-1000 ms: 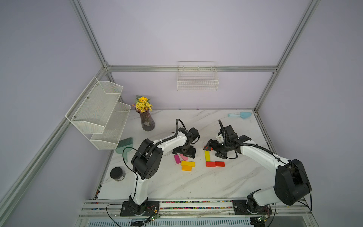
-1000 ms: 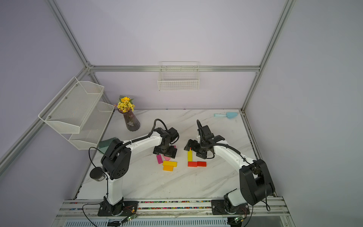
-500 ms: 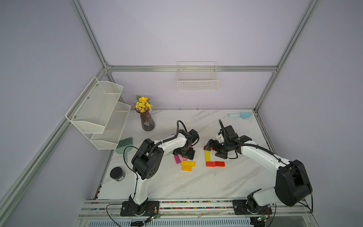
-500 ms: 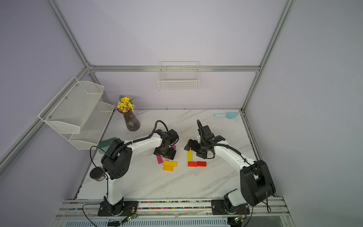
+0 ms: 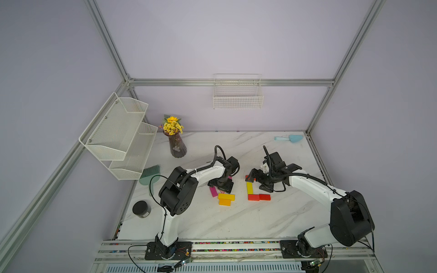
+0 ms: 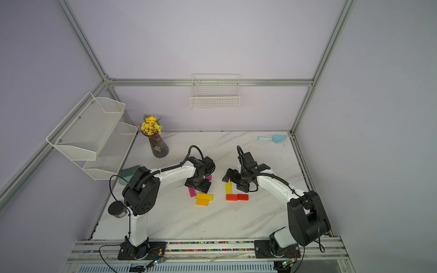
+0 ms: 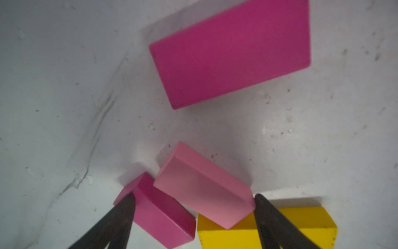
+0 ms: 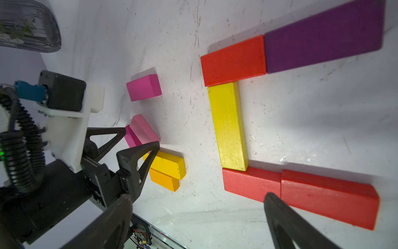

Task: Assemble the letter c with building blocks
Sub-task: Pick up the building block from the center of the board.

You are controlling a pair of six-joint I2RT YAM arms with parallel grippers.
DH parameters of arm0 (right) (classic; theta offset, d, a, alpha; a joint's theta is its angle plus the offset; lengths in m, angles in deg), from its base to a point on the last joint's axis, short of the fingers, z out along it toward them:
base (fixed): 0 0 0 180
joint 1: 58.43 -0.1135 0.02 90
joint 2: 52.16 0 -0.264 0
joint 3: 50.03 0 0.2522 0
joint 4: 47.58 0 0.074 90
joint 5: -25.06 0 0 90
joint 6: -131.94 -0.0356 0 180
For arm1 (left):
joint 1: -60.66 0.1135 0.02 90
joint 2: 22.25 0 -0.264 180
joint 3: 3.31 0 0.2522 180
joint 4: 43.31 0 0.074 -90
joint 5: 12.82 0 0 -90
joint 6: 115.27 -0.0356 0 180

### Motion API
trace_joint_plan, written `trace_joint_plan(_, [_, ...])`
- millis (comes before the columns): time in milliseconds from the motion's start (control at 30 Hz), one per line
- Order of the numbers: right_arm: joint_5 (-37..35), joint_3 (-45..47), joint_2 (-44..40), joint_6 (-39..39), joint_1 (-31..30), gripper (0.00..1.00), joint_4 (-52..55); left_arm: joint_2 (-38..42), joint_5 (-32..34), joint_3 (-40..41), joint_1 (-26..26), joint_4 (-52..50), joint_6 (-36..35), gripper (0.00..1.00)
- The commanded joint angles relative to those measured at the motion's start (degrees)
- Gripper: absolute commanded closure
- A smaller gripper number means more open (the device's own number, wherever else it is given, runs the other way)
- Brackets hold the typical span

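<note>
On the white marble tabletop point(image 5: 212, 219), a long yellow wooden block point(image 8: 228, 127) forms the spine of a C. One end touches a red block point(image 8: 233, 61) joined to a dark purple block point(image 8: 323, 36). The other end touches a second red block point(image 8: 252, 184), which butts against a third red block point(image 8: 329, 204).

Near the long yellow block, on the left arm's side, lie loose blocks:
- a flat magenta block point(image 7: 230, 51)
- a light pink block point(image 7: 202, 189) resting partly on a second magenta block point(image 7: 161, 215)
- a second yellow block point(image 8: 170, 163) touching an orange block point(image 8: 164, 180)

The left gripper point(image 7: 192, 196) points down here. Its fingers are mostly open, flanking the pink and second magenta blocks; I cannot tell whether they grip. The right gripper point(image 5: 260, 180) hovers just beside the long yellow block, fingers wide apart and holding nothing.
</note>
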Motion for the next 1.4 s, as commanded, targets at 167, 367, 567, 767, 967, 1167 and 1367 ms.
trace_joint_plan(167, [-0.8,0.7,0.5,-0.7,0.3,0.03,-1.4,-1.4,0.5,-2.2,1.8,1.6,-1.8,0.16])
trace_joint_plan(367, [-0.7,0.4,0.8,-0.6,0.3,0.03,-1.4,-2.1,0.0,-2.7,2.2,1.7,-1.9,0.18])
trace_joint_plan(567, [-0.7,0.0,1.2,-0.5,0.3,0.03,-1.4,-1.6,-0.9,-1.1,2.3,2.8,-0.9,0.22])
trace_joint_plan(767, [-0.6,-0.3,1.6,-0.4,0.3,0.03,-1.4,0.2,-1.9,0.7,2.3,4.2,0.9,0.30])
trace_joint_plan(967, [-0.6,-0.5,2.1,-0.3,0.3,0.03,-1.5,2.8,-2.5,3.1,2.8,5.6,3.9,0.34])
trace_joint_plan(1167, [-0.3,-0.8,2.3,0.0,0.2,0.03,-1.4,6.3,-3.5,5.9,4.9,7.7,7.4,0.35])
trace_joint_plan(1367, [-0.1,-0.9,2.7,0.2,0.3,0.03,-1.3,7.6,-4.2,6.4,8.1,8.7,9.9,0.35])
